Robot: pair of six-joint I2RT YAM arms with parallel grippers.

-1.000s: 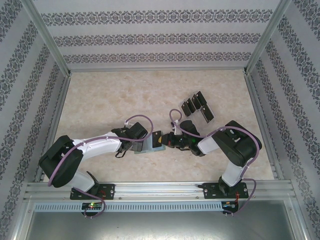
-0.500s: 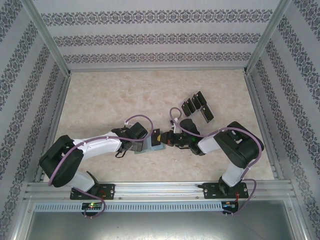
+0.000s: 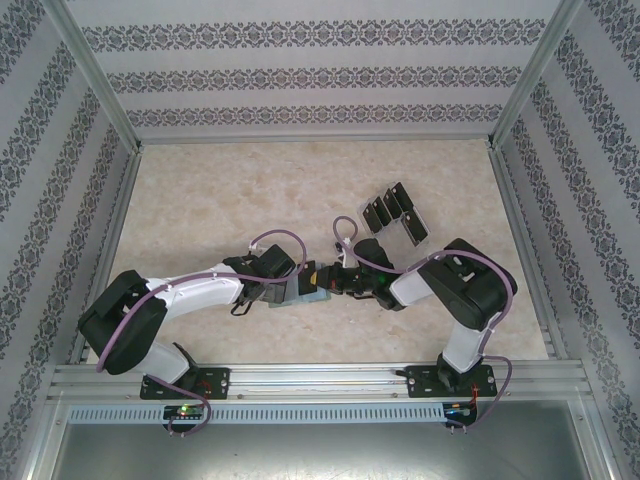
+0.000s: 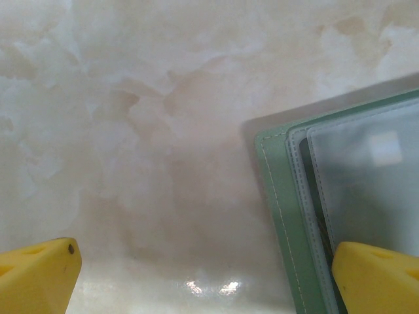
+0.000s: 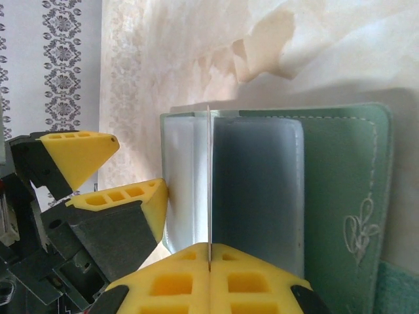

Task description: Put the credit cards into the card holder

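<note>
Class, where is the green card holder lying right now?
Top view: the card holder lies open on the table, centre front, between the left gripper and the right gripper, which pinches a credit card over it.

Cannot see the card holder's [image 4: 273, 196] far part, cut off just beyond one left fingertip [image 4: 376, 278]. Cannot read the credit card's [image 5: 209, 183] face, edge-on between the closed right jaws.

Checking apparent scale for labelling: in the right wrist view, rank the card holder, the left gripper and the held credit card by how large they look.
1. card holder
2. left gripper
3. credit card, seen edge-on as a thin line, so its face size is hidden
</note>
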